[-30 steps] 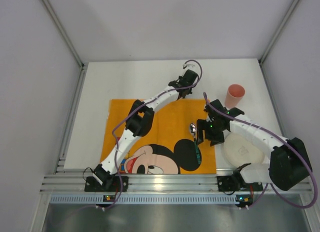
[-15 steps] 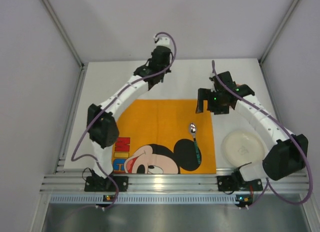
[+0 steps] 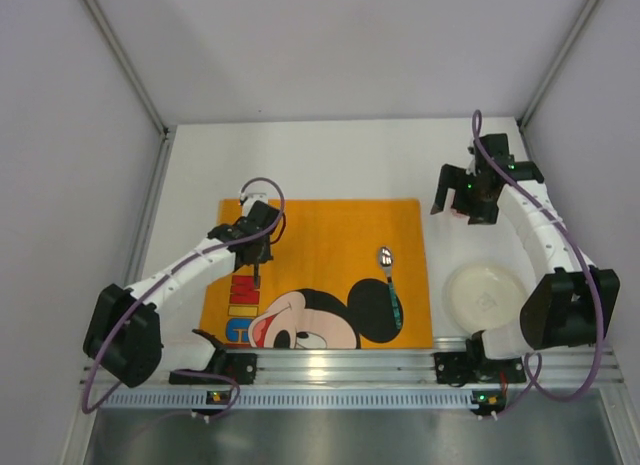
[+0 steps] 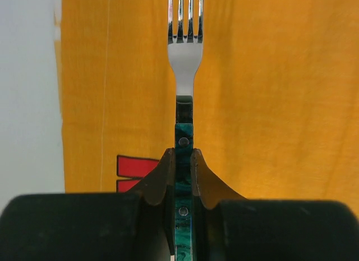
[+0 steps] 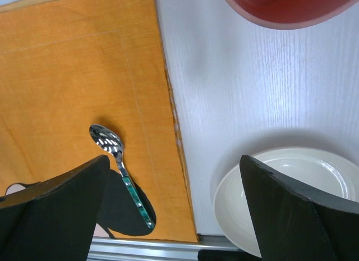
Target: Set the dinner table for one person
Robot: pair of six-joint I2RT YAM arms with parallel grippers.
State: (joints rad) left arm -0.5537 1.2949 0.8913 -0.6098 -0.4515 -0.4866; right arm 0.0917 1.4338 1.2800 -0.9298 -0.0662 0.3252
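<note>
Top external shows my left gripper, clamped on the fork, swung back from the dinner table's far edge to over the placemat near its left edge, ready for laying, while my right gripper gapes wide and empty by the far-right corner.

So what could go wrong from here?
The left tool pinches the fork by its thin handle alone, above the orange placemat; it could swivel or slip and land crooked. The right tool hangs open with the red cup just at the edge of its camera's view; a slightly off approach might knock it over, perhaps towards the plate.
</note>
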